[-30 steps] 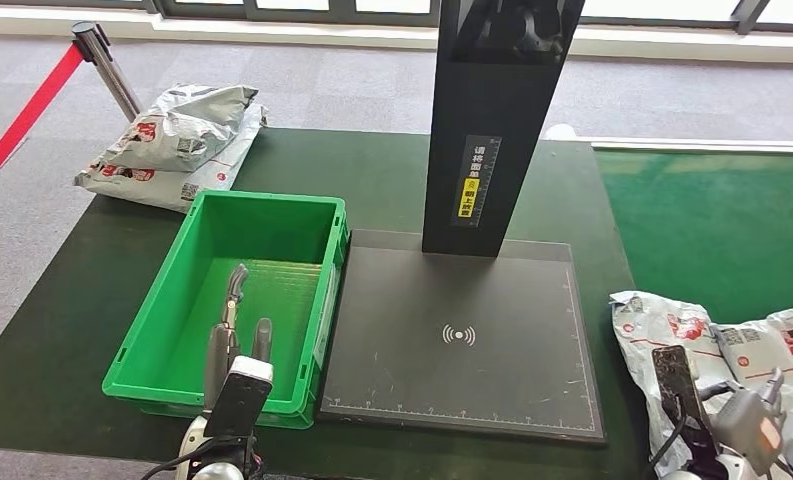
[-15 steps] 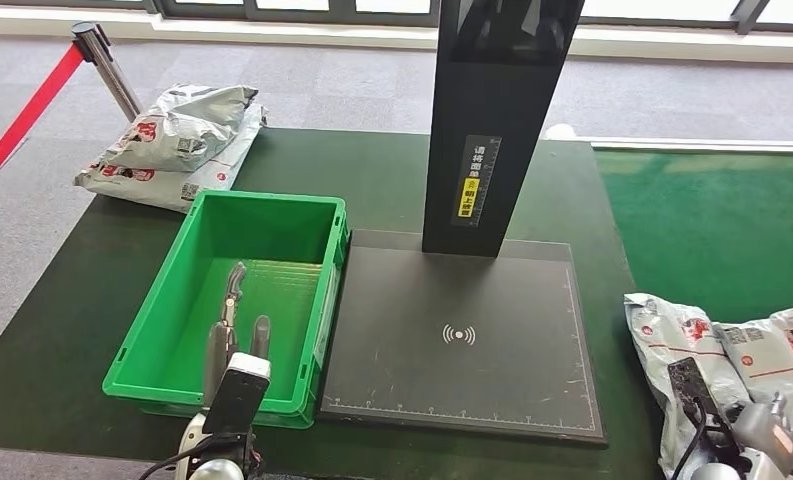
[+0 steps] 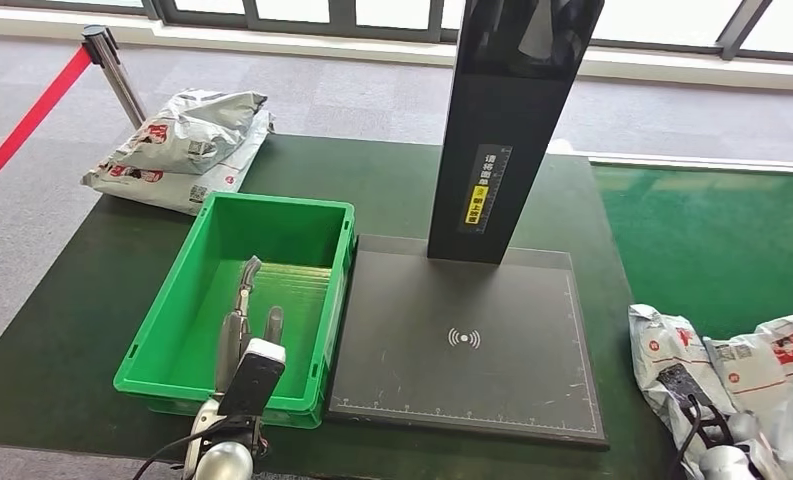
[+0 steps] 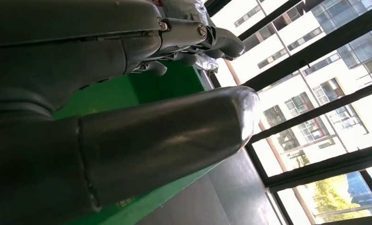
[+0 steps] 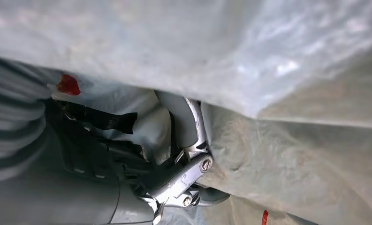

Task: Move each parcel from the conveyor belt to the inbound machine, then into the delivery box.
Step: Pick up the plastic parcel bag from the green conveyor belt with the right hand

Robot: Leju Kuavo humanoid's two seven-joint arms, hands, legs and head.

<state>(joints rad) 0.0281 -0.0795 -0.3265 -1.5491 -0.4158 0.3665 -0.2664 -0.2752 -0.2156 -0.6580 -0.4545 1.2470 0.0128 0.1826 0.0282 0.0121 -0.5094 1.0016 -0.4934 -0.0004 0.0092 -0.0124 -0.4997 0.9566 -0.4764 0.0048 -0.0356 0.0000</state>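
Two grey parcels with red prints lie at the near end of the green conveyor belt (image 3: pixel 722 240), one (image 3: pixel 667 345) closer to the machine and one (image 3: pixel 777 360) beside it. My right hand (image 3: pixel 714 445) sits low among them. In the right wrist view its fingers (image 5: pixel 193 171) curl into a fold of the grey parcel (image 5: pixel 268 61), gripping it. My left hand (image 3: pixel 244 330) hovers over the near end of the green delivery box (image 3: pixel 282 202), fingers stretched out and holding nothing; the left wrist view has its thumb (image 4: pixel 165 136) close up. The inbound machine's black plate (image 3: pixel 462 400) carries nothing.
The machine's black tower (image 3: pixel 507 130) rises behind the plate. Two more grey parcels (image 3: pixel 182 140) are stacked at the table's far left corner. A stanchion (image 3: pixel 112 70) with a red belt stands on the carpet beyond them.
The camera has shifted a little. My right hand has pulled back and down toward the bottom right corner, and the parcels by it have slid slightly away from the plate. The left hand stays over the box.
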